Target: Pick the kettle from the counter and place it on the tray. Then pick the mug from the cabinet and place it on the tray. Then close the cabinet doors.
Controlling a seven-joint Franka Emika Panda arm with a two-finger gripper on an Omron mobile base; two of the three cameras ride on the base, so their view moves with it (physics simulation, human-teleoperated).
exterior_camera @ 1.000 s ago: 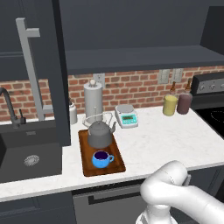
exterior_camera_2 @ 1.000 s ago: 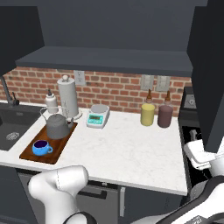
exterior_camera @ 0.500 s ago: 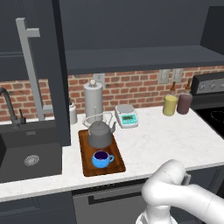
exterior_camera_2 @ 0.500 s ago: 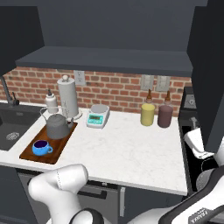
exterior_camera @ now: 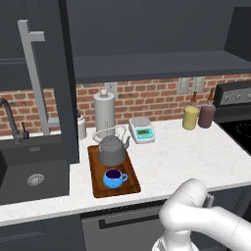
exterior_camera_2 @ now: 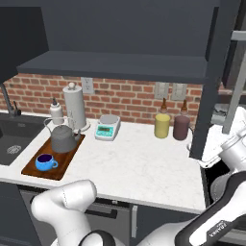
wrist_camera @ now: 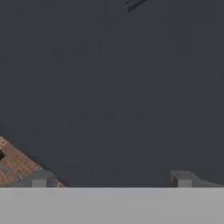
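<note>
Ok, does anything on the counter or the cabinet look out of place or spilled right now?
Nothing is spilled or tipped. The kettle and blue mug stand upright on the tray. The one thing left undone: the cabinet doors hang open, one swung out over the sink side, another on the right.

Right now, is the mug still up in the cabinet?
No, the blue mug sits on the tray on the counter, just in front of the kettle.
</note>
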